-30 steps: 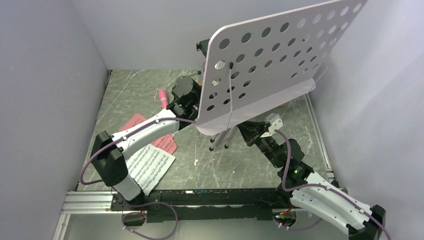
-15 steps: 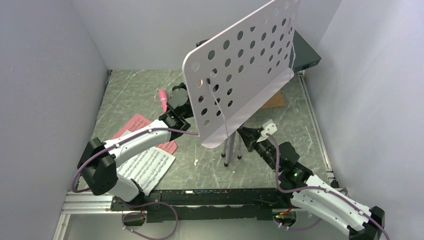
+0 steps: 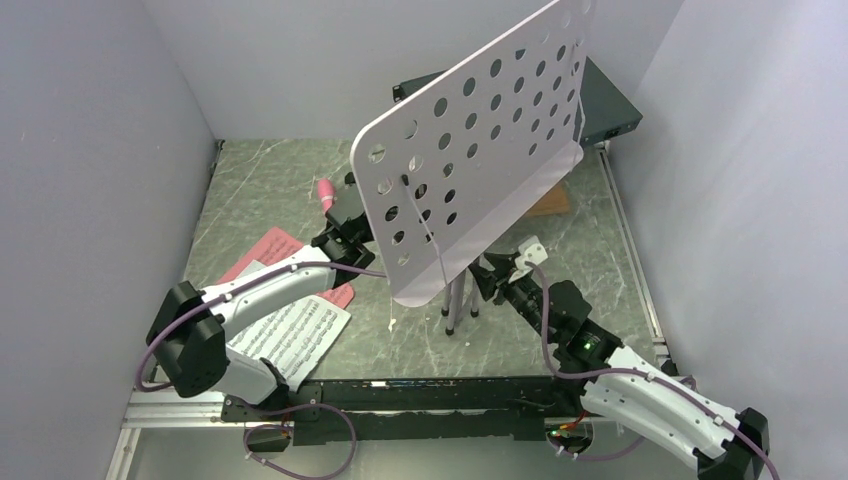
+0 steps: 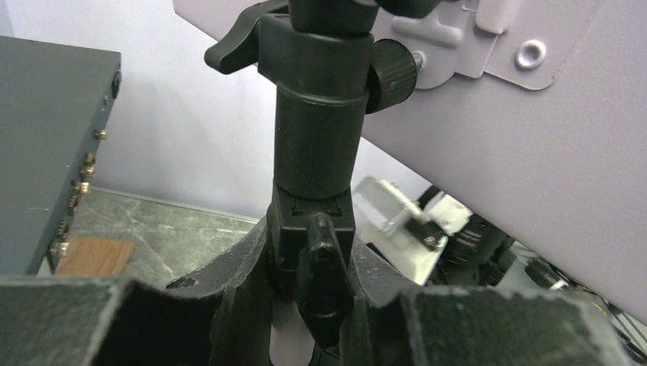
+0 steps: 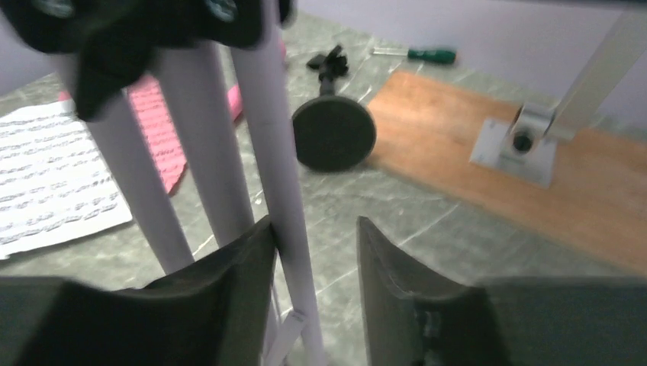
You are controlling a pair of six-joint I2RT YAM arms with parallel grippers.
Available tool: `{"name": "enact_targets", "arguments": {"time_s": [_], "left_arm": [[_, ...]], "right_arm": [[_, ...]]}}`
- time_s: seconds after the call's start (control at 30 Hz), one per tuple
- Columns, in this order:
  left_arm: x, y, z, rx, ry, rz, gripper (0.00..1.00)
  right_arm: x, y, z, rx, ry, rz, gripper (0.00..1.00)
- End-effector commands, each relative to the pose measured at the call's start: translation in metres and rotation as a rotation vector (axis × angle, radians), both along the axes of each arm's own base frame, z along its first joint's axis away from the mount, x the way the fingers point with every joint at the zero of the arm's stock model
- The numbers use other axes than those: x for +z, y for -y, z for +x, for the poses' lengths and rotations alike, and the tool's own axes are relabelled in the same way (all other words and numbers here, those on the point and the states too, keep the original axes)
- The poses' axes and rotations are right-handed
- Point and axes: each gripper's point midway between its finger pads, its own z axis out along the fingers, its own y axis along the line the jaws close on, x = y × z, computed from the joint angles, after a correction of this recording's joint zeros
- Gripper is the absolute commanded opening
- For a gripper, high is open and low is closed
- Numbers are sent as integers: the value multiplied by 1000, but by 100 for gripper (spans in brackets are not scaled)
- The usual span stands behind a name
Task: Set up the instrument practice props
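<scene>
The pale lavender perforated music-stand desk (image 3: 470, 150) stands tilted on its silver tripod (image 3: 455, 300) at the table's middle. My left gripper (image 3: 345, 222) is shut on the stand's black collar (image 4: 317, 152), just under the desk's back (image 4: 488, 137). My right gripper (image 5: 314, 229) is open low at the tripod. One silver leg (image 5: 278, 152) rests against its left finger, with a gap to the right finger. The pink microphone (image 3: 325, 193) lies behind my left arm. White music sheets (image 3: 290, 335) and pink music sheets (image 3: 268, 245) lie at the left. The black round-based mic stand (image 5: 333, 133) lies beyond the legs.
A dark flat box (image 3: 612, 100) sits at the back right. A wooden board (image 5: 534, 175) with a metal bracket (image 5: 519, 141) lies right of the tripod. A green-handled screwdriver (image 5: 431, 55) rests behind it. Walls close in on both sides.
The desk and tripod swung a little lower and further left, carried by my left gripper. My right gripper has opened off the tripod leg.
</scene>
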Motion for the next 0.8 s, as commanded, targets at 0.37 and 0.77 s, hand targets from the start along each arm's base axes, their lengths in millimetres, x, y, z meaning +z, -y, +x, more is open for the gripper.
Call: {"name": "enact_targets", "arguments": {"time_s": [0.37, 0.77], "left_arm": [[116, -46, -67, -107, 266, -268, 0], [133, -40, -72, -171, 279, -315, 0]], "right_arm": [[92, 21, -44, 81, -82, 352, 94], [168, -7, -56, 268, 120, 395, 87]]}}
